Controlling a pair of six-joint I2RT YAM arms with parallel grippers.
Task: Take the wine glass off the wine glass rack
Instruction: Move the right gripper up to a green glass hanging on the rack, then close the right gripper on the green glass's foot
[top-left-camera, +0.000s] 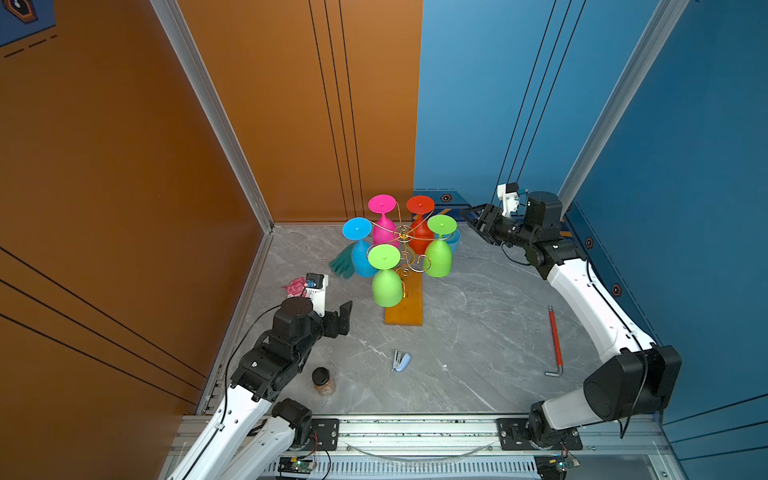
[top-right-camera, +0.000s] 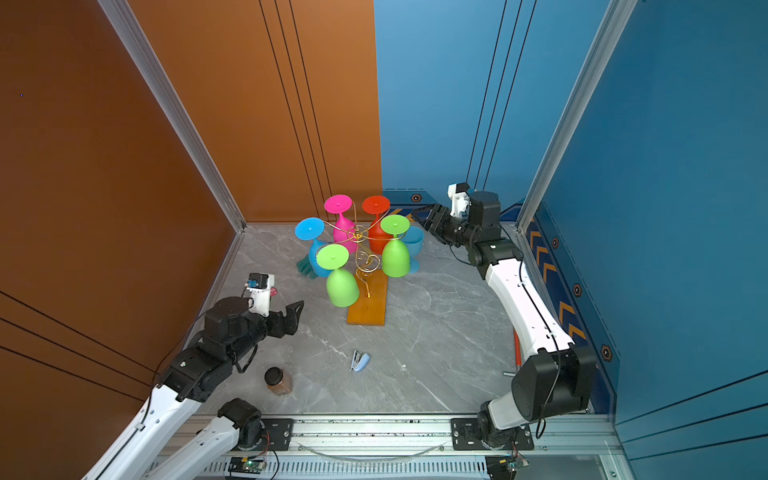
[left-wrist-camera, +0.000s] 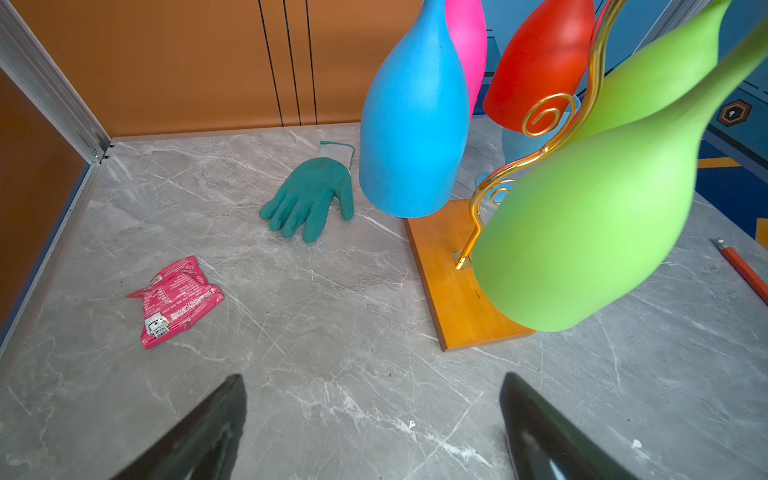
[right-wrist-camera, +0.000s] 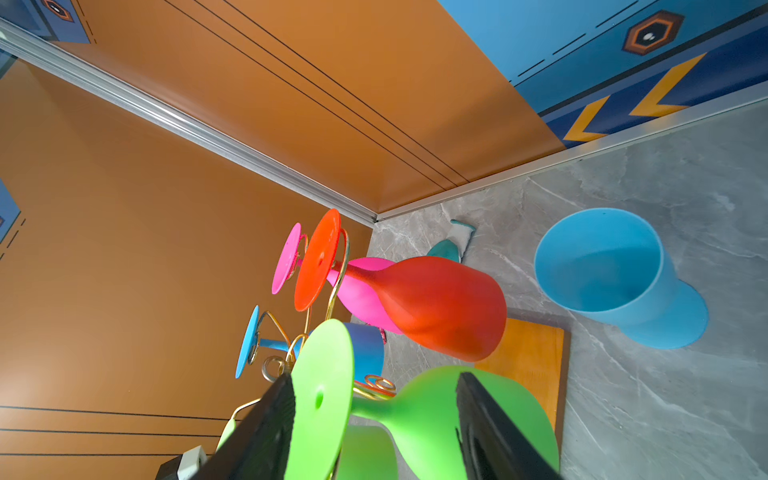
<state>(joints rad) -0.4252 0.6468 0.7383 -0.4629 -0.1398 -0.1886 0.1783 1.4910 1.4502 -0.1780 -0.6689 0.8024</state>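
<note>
Our left gripper (top-left-camera: 343, 318), jaws spread wide and empty, sits at lower left in both top views, with the wine glass rack (top-left-camera: 407, 309) up and right of it, apart. Farther back at centre right, our right gripper (top-left-camera: 467, 219) stands parted, empty, just beside the right-hand green wine glass (top-left-camera: 438, 257).

Wine glass rack (top-left-camera: 405, 311): one.
Wine glasses: six in all. Five hang upside down on the wire (pink glass (top-left-camera: 382, 204), red glass (top-left-camera: 420, 205), blue glass (top-left-camera: 356, 228), front green glass (top-left-camera: 386, 286), right green glass (top-left-camera: 438, 257)). The sixth, a pale blue glass (right-wrist-camera: 602, 270), stands upright off the rack.
Glove (left-wrist-camera: 309, 199): one, teal.
Packet (left-wrist-camera: 176, 299): one, pink, crumpled.
Stapler (top-left-camera: 401, 360): one, light blue.
Jar (top-left-camera: 323, 380): one, black lid.
Hex key (top-left-camera: 555, 340): one, red-sleeved.
Robot arms: two (left arm (top-left-camera: 266, 365), right arm (top-left-camera: 582, 286)).
</note>
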